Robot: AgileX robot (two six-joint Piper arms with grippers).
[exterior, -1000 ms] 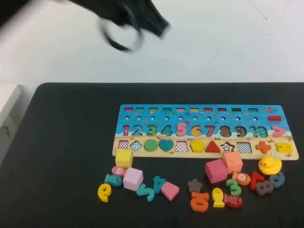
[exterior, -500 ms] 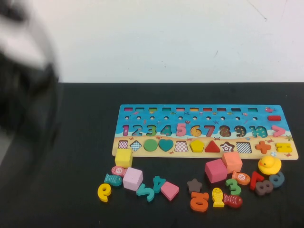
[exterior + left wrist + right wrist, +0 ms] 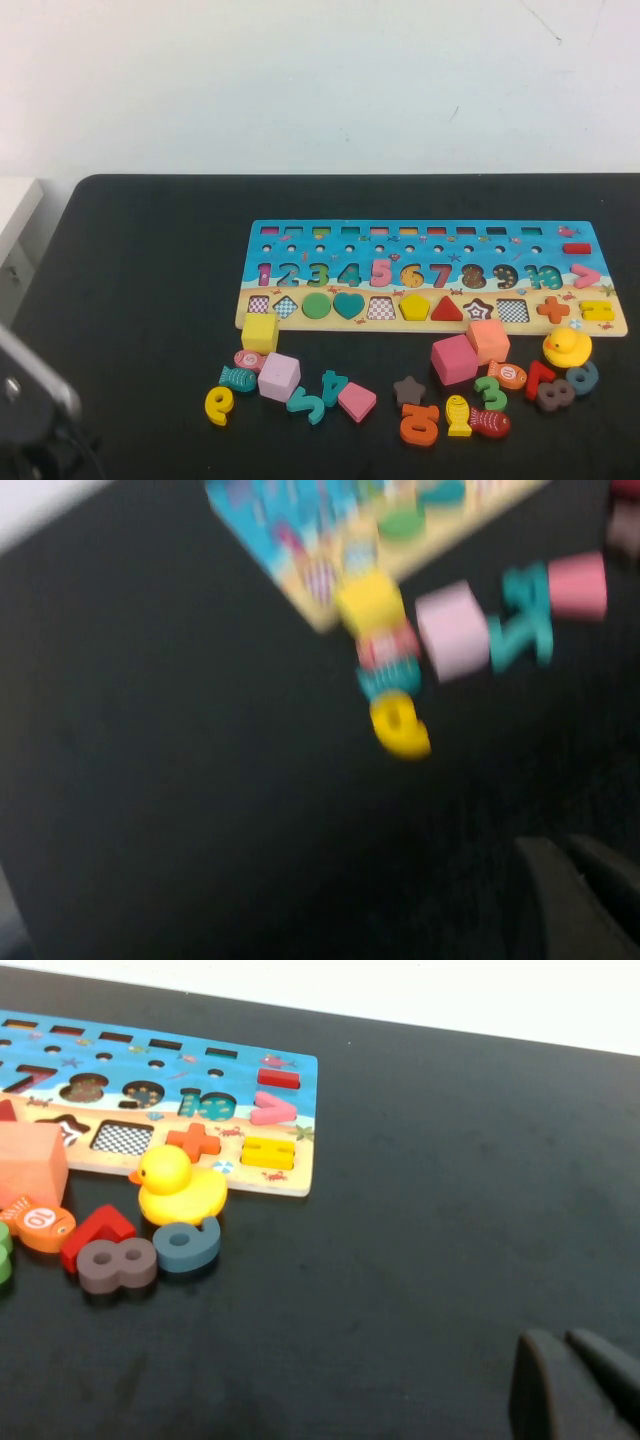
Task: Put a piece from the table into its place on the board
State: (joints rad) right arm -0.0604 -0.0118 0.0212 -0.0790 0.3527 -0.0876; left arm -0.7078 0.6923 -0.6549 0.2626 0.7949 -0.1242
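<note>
The yellow pentagon piece (image 3: 415,307) lies in its slot on the tan strip of the board (image 3: 430,235), between a checked slot and a red triangle. The board lies on the black table (image 3: 150,280). My left arm (image 3: 30,420) shows at the near left corner of the table, far from the board. My left gripper (image 3: 565,845) is shut and empty over bare table; the board's left end (image 3: 270,530) is ahead of it. My right gripper (image 3: 562,1338) is shut and empty, low over the table to the right of the board (image 3: 240,1070); it is out of the high view.
Loose pieces lie in front of the board: a yellow cube (image 3: 260,331), a pink cube (image 3: 280,376), a yellow number (image 3: 219,404), a pink cube (image 3: 455,359), an orange cube (image 3: 489,341), a yellow duck (image 3: 567,347), fish and numbers. Several board slots show checked bottoms.
My left arm has swung from the top of the high view down its left side to the near left corner. The pieces and the board have not moved.
</note>
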